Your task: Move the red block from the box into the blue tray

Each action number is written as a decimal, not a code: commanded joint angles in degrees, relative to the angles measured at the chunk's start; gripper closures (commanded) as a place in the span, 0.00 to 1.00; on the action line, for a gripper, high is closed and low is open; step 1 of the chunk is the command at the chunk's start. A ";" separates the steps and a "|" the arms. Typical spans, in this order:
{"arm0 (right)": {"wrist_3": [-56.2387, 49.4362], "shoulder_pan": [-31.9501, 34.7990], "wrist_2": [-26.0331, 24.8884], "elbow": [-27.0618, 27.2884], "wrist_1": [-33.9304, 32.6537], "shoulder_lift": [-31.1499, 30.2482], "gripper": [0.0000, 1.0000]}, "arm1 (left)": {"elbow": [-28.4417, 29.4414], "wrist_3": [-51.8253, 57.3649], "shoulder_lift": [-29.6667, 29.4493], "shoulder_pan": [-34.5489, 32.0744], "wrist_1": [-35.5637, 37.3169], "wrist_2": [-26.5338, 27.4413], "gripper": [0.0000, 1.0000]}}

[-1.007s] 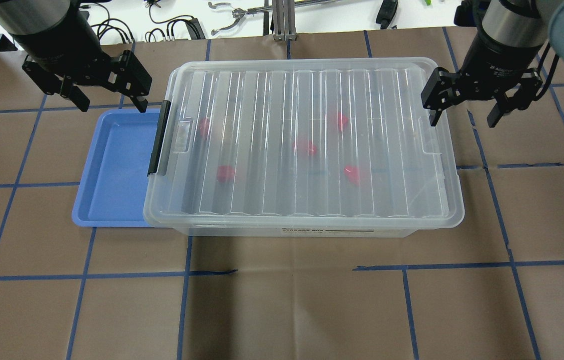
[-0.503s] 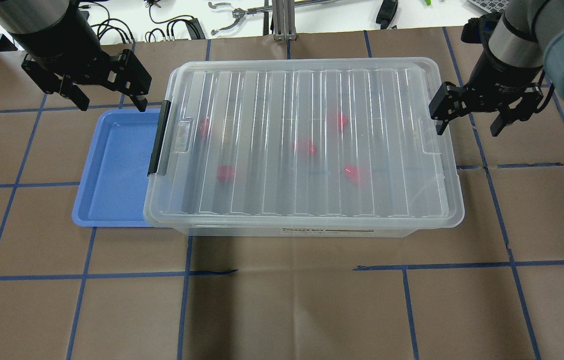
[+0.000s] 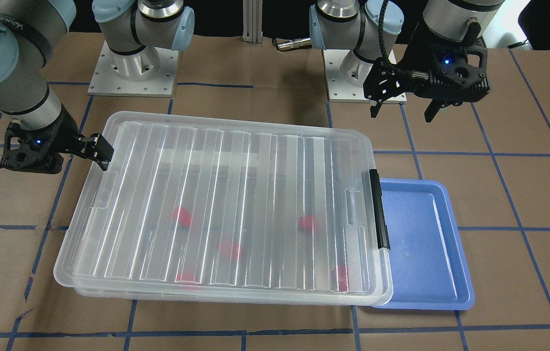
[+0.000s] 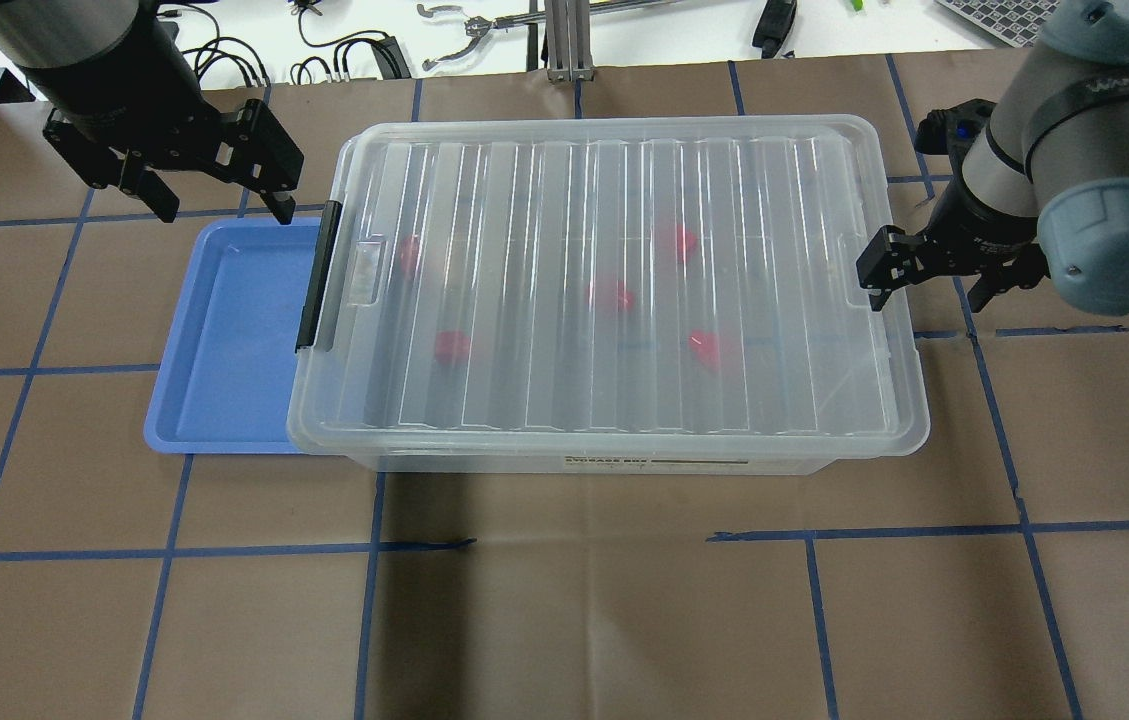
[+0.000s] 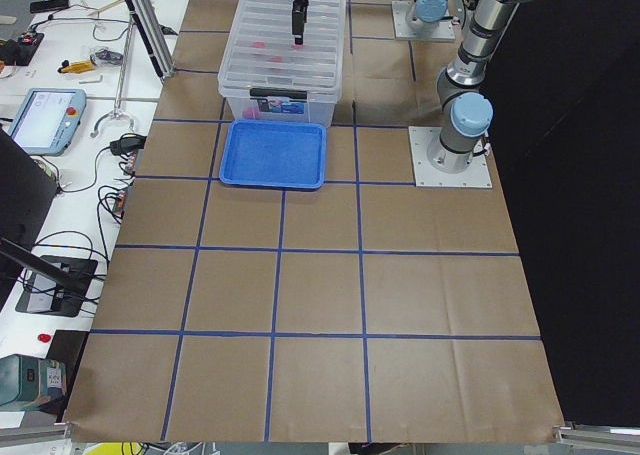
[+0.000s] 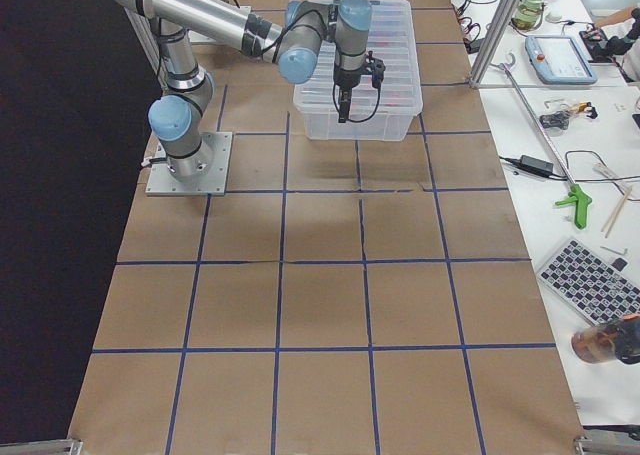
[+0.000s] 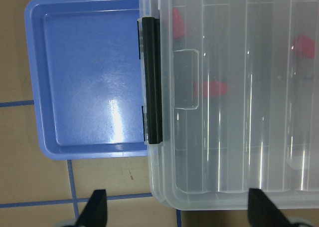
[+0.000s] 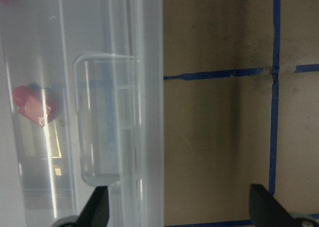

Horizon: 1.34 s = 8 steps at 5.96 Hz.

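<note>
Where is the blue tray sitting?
Overhead view, left side: the blue tray lies at the latch end of the box, partly under its rim, near the left gripper.

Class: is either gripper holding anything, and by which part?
Nothing is held. The left gripper is open by the blue tray; the right gripper is open over the box rim.

blocks [image 4: 609, 295] in box [image 4: 624, 445]; tray [image 4: 224, 330] beside box

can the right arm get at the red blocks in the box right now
Probably not yet. The ribbed lid lies closed over the box, covering every red block. The right gripper sits with jaws open at the box's end, so the lid would likely have to come off first.
</note>
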 commanded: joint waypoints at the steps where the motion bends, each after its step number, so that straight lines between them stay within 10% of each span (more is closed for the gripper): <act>1: -0.62 -0.61 -0.07 1.03 -0.47 0.01 0.00 | -0.01 0.00 0.09 -0.05 0.00 -0.03 0.02; 8: -14.04 -7.36 -0.25 0.95 -2.58 0.80 0.00 | 0.25 -0.09 0.01 -0.05 0.00 0.06 0.02</act>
